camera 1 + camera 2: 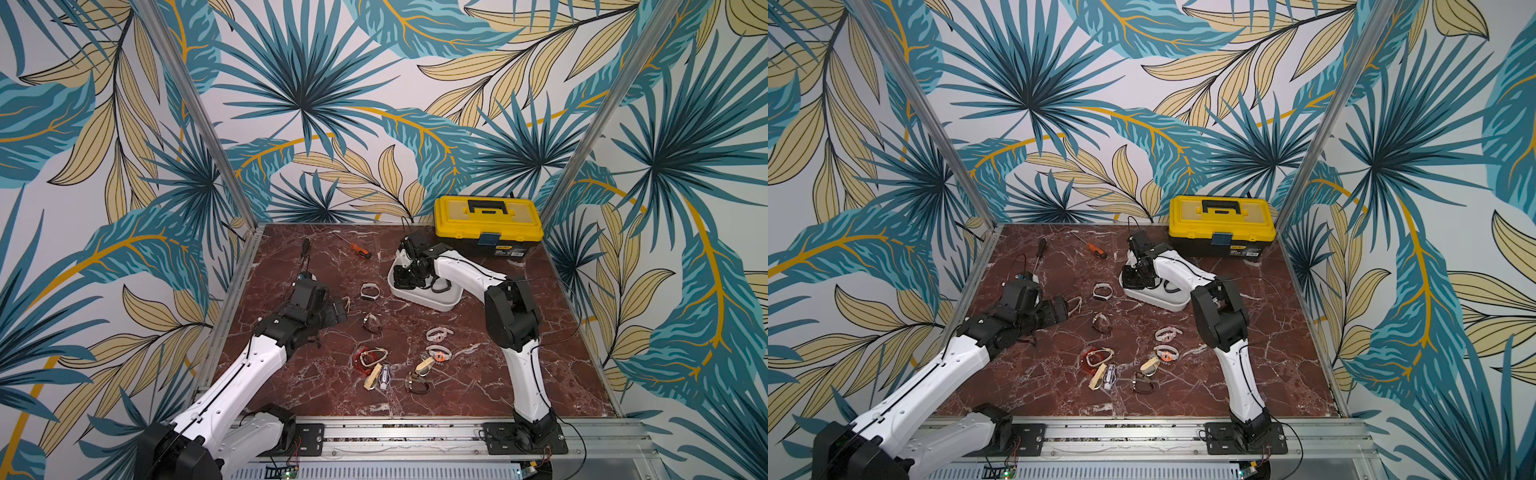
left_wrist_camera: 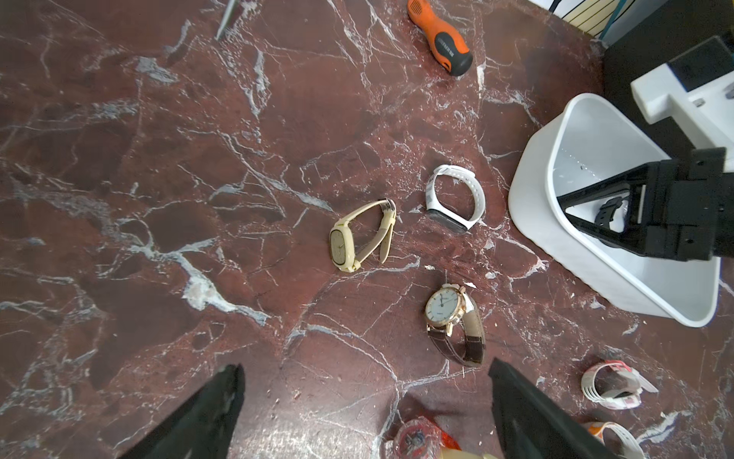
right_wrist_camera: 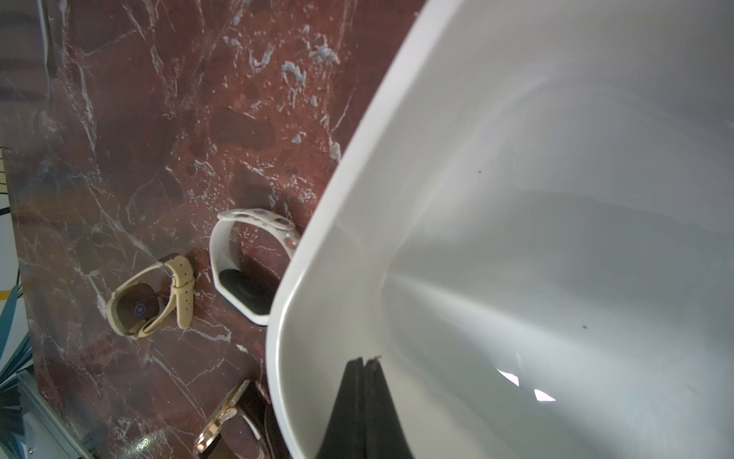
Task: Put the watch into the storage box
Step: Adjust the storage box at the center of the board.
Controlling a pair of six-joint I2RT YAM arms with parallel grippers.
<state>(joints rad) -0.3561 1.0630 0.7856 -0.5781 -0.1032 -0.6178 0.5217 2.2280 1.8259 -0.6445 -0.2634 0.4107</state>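
Inside the white storage box (image 2: pixel 536 190), a black watch (image 2: pixel 609 208) beside the right tool (image 3: pixel 363 359) (jaws together, empty); left tool (image 2: pixel 365 367) apart.

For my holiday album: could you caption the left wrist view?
Open left gripper near watches strewn beside the white storage box.

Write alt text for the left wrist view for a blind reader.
Three watches lie on a red marble table ahead of the open left end effector: a cream watch, a white-banded watch and a brown-strapped watch. Nearby, the right end effector reaches into the white storage box, where a black watch lies.
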